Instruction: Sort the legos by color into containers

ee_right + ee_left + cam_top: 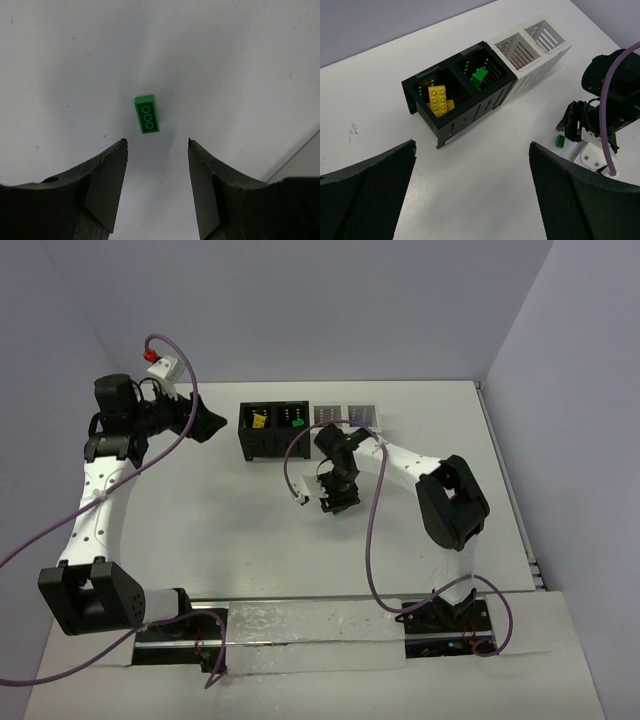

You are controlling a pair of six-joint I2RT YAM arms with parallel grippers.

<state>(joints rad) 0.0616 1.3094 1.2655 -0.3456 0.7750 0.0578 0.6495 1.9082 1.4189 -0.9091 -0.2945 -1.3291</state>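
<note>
A small green lego (147,114) lies flat on the white table, just ahead of my open right gripper (157,142), which hovers over it with nothing between the jaws. The brick also shows in the left wrist view (560,141), beside the right gripper. The containers stand in a joined row at the back: two black bins (272,428) and two white bins (348,415). One black bin holds yellow legos (438,99), the other a green lego (479,76). The white bins (520,50) look empty. My left gripper (210,425) is open and empty, left of the bins.
The right arm's purple cable (372,540) loops over the table in front of the bins. Walls close the table at the back and both sides. The table's right edge (510,490) is near the right arm.
</note>
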